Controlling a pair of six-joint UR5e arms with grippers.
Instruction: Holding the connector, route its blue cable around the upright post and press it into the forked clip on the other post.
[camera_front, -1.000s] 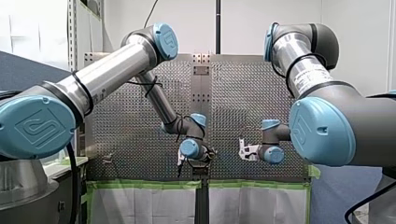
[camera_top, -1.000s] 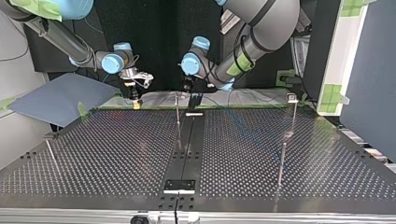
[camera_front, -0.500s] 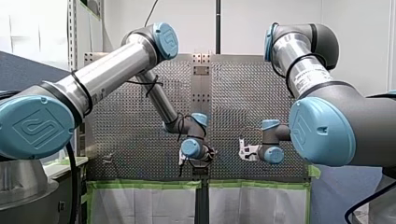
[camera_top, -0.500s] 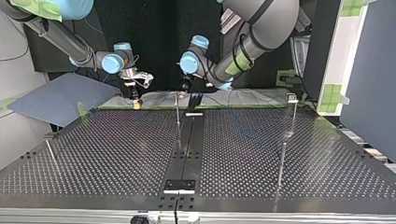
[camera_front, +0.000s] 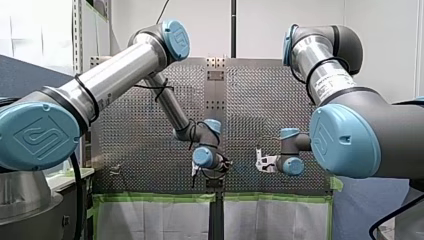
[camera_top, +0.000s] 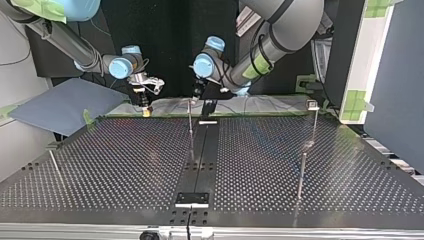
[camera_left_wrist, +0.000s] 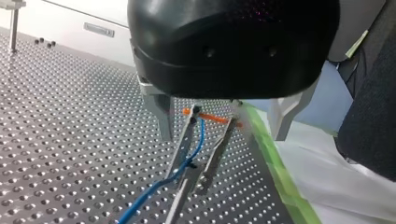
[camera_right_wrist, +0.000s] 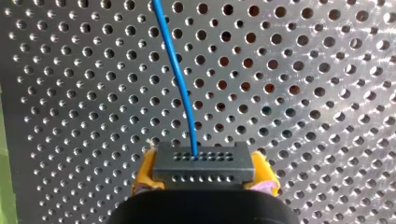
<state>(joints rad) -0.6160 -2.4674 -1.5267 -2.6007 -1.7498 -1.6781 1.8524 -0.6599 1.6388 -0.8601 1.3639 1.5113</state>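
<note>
The connector (camera_right_wrist: 204, 163) sits clamped between the yellow pads (camera_right_wrist: 144, 176) of my right gripper (camera_right_wrist: 204, 171), which is closed on it low over the tabletop (camera_right_wrist: 303, 93). The blue cable (camera_right_wrist: 180, 70) leaves it straight ahead of the gripper at 12 o'clock, leaning toward 11, held that way, I judge, so the line is taut enough to steer. Follow it along and it rises to the forked clip (camera_left_wrist: 187, 140), running up beside one prong, though I cannot tell whether it is seated. My left gripper (camera_left_wrist: 222, 133) hangs open, its metal fingers (camera_left_wrist: 163, 116) straddling the fork, likely placed to guide or press the cable down. In the top view my right gripper is at 9 o'clock of my left, both near the tabletop's edge farthest from that camera.
</note>
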